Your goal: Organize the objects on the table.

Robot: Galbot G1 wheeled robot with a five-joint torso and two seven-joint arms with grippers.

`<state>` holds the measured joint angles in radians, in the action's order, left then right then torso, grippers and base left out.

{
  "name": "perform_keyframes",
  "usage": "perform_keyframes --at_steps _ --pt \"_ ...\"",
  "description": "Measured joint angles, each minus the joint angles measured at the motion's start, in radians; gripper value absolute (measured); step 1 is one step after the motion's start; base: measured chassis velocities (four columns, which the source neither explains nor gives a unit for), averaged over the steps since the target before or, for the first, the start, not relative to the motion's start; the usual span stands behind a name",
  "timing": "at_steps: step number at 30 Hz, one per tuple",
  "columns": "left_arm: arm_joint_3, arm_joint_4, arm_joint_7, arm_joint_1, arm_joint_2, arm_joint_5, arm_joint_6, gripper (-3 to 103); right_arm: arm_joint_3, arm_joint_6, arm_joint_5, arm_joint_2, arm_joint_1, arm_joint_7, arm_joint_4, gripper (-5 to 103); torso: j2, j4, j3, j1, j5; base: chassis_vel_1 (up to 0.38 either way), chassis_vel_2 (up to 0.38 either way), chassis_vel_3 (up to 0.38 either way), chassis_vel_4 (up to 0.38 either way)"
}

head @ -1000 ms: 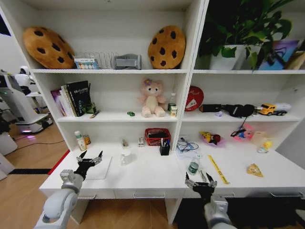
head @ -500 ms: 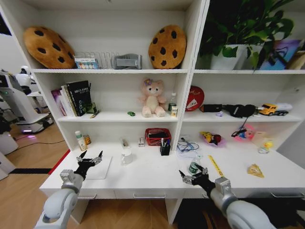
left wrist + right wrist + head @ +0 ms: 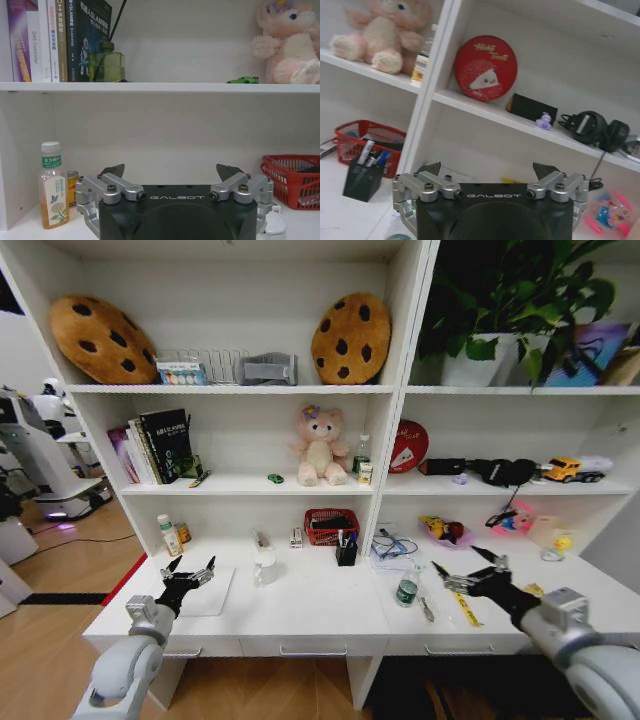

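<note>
On the white table (image 3: 310, 612) my left gripper (image 3: 188, 575) hovers open above the flat white board (image 3: 210, 595) at the left end; the left wrist view shows the left gripper (image 3: 172, 172) with its jaws wide apart and nothing between them. A white cup (image 3: 265, 567) stands just right of the board. My right gripper (image 3: 470, 568) is open over the yellow ruler (image 3: 462, 604), with the green-capped bottle (image 3: 405, 590) and a small grey tool to its left. In the right wrist view the right gripper (image 3: 487, 169) holds nothing. A tiny green toy car (image 3: 274, 478) sits on the shelf.
A red basket (image 3: 330, 526) and a black pen holder (image 3: 346, 550) stand at the back of the table, and a tea bottle (image 3: 168, 536) stands at the back left. Shelves rise right behind the table, holding a pink teddy bear (image 3: 319, 446) and books (image 3: 155, 445).
My right arm has swung right and farther over the table, from the front edge near the green-capped bottle to above the ruler. The left arm has not moved.
</note>
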<state>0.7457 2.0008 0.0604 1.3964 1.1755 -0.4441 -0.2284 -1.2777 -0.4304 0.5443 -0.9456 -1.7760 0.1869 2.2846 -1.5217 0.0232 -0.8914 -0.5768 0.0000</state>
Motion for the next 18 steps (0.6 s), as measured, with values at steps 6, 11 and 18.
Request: perform_keyframes --at_steps 6,11,18 --pt "0.0 0.0 0.0 0.0 0.0 0.0 0.0 100 -0.004 0.15 0.025 -0.007 0.007 0.148 -0.167 100 0.0 -0.0003 0.0 0.0 0.0004 0.0 0.0 0.0 0.0" --pt "0.0 0.0 0.0 0.0 0.0 0.0 0.0 100 0.042 0.313 -0.002 -0.036 0.013 0.318 -0.314 100 0.0 -0.0001 0.0 0.0 0.0004 0.0 0.0 0.0 0.0" --pt "0.0 0.0 0.0 0.0 0.0 0.0 0.0 100 0.181 0.403 -0.066 -0.108 0.081 0.442 -0.494 100 0.0 0.0002 0.0 0.0 0.0001 0.0 0.0 0.0 0.0"
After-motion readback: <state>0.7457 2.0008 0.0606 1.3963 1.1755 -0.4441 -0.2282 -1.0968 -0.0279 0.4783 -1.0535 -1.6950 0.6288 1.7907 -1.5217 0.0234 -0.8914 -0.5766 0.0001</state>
